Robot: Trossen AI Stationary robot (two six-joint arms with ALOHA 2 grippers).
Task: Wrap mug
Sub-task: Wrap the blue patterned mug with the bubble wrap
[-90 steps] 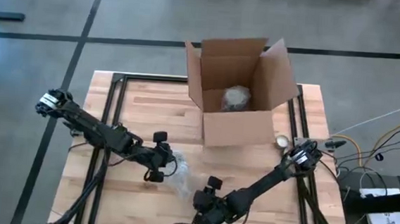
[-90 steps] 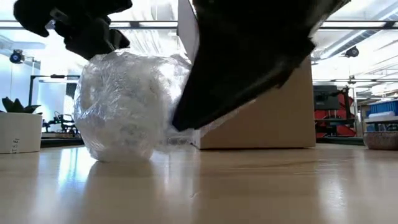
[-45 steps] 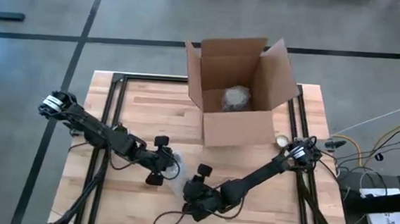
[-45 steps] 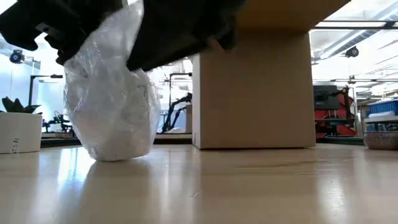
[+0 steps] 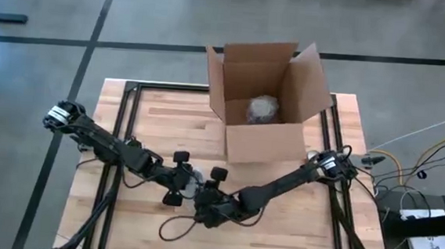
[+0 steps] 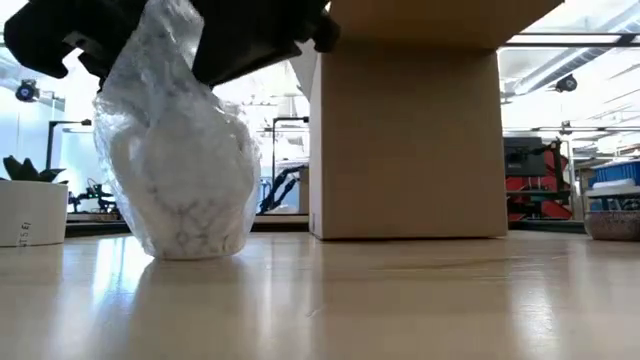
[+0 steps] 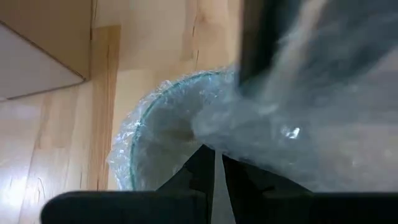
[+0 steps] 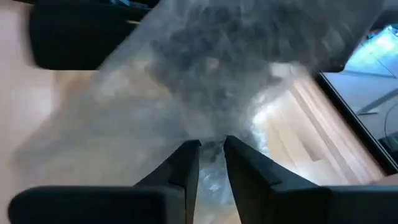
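Near the front of the tabletop (image 5: 294, 224), the mug (image 6: 185, 200) is seen standing upright, swathed in bubble wrap (image 6: 160, 60), its loose top gathered into a peak. The wrap is pinched by both arms: the left gripper (image 5: 180, 186) at nine o'clock of the bundle, jaws clenched on the film, and the right gripper (image 5: 205, 202) at four o'clock, jaws likewise closed on a fold. The body of the mug appears largely covered; what is judged to remain is the tucking or twisting of the gathered top. Farther back, at twelve o'clock, a cardboard box (image 5: 265, 104) is shown open, with another wrapped bundle (image 5: 261, 108) inside. A small round object (image 5: 313, 157) lies beside it.
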